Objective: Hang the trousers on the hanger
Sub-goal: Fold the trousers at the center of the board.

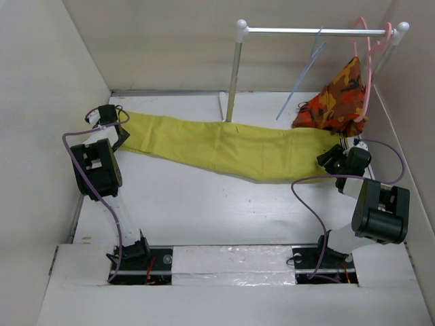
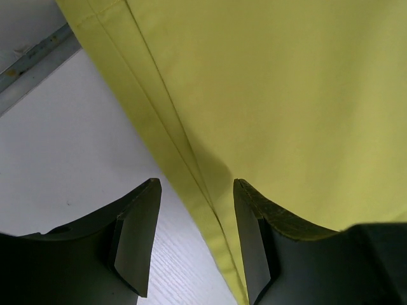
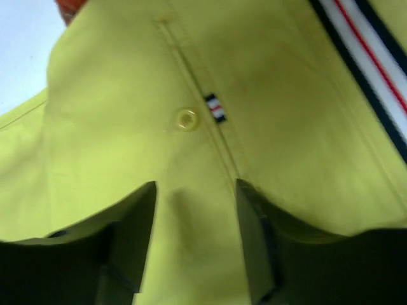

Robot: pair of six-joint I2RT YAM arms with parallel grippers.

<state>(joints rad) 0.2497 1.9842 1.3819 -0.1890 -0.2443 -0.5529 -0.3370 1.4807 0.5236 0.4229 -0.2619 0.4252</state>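
The mustard-yellow trousers (image 1: 224, 146) lie flat across the table, leg end at the left, waist at the right. The pale-blue wire hanger (image 1: 302, 75) hangs tilted from the rail (image 1: 306, 30) at the back. My left gripper (image 1: 117, 139) is open at the leg end; in the left wrist view (image 2: 196, 190) its fingers straddle the hem edge of the trousers (image 2: 286, 95). My right gripper (image 1: 331, 157) is open over the waist; in the right wrist view (image 3: 194, 190) it sits just above the yellow cloth (image 3: 127, 114) near a button (image 3: 186, 119) and the striped waistband (image 3: 369, 57).
An orange-red camouflage garment (image 1: 338, 98) hangs on a pink hanger (image 1: 370, 61) at the right end of the rail. The rail's left post (image 1: 234, 75) stands behind the trousers. Walls enclose the table on the left, right and back.
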